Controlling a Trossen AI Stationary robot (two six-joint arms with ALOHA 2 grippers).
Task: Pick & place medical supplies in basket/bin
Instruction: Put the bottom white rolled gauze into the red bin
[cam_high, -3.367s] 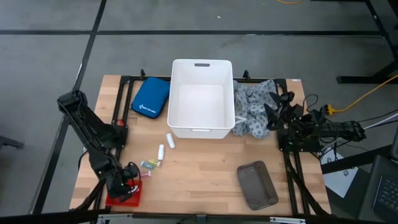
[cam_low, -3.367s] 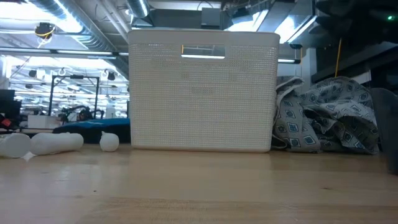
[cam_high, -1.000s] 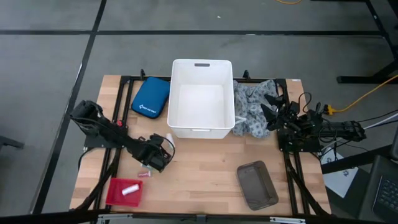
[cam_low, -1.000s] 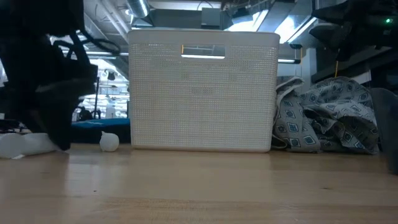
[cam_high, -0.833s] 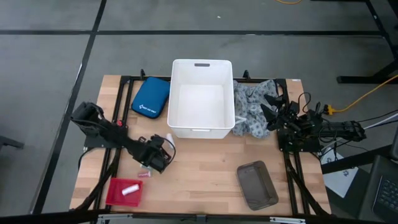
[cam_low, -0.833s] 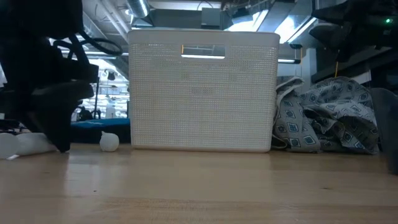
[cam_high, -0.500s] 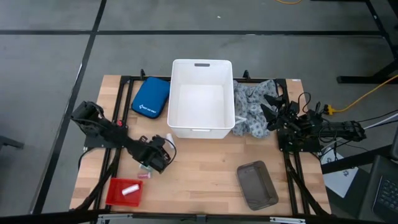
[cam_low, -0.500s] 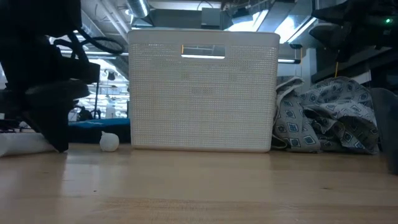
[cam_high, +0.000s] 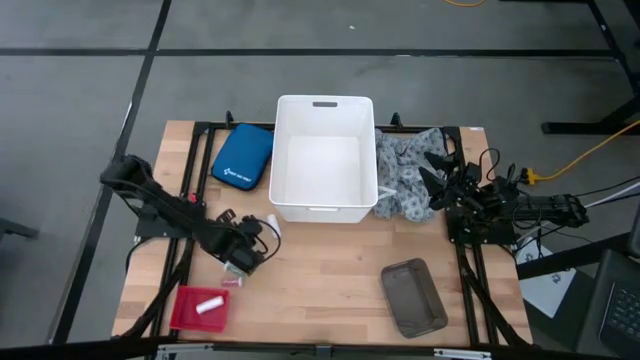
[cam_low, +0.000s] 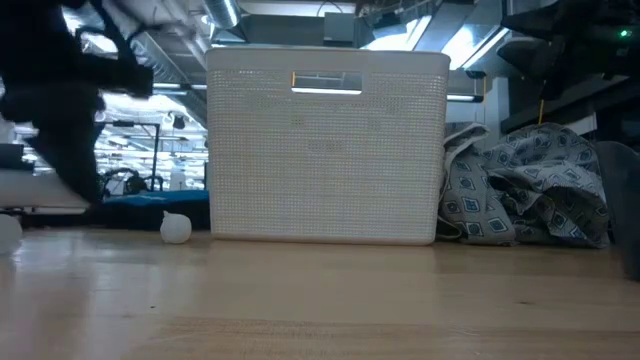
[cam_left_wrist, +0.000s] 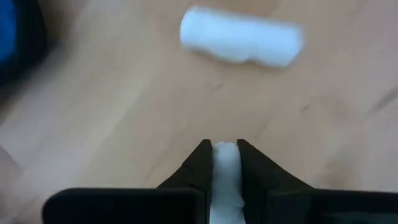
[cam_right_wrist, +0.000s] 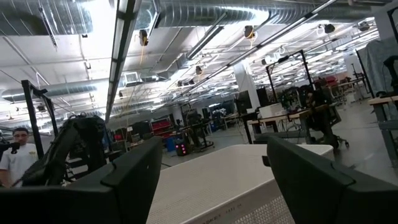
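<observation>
left gripper (cam_high: 243, 255) is down at the table in front of the tub (cam_high: 323, 103), near its left front corner. in the left wrist view its fingers (cam_left_wrist: 200, 163) are pinched on a small white roll (cam_left_wrist: 226, 171), squeezed between them with the end poking out past the tips. it's just above the wood, and a second roll (cam_left_wrist: 241, 43) lies loose on the table a bit beyond. from the low view there's also a roll (cam_low: 176, 228) sitting just left of the tub's front wall, probably the same one but i can't tell for sure.

handling-wise these rolls look like gauze or bandage: light and soft, so they'll squash some under the pads. round too, so a loose one could roll away if nudged. grabbing across the middle like it's doing looks right to me, since an end grip would let it pivot or slip out.

the patterned cloth (cam_high: 408, 176) is bunched against the tub's right wall. that one's floppy, so i'd pinch a raised fold near the top of the pile, and expect it to trail when lifted. a small item (cam_high: 232, 281) sits near the left gripper, round like a little roll. tub looks empty from above.

right gripper (cam_high: 438, 172) is parked over by the cloth, fingers (cam_right_wrist: 130, 176) spread wide with nothing between them.

there's also a red tray (cam_high: 177, 317) with a roll in it at the front left.
</observation>
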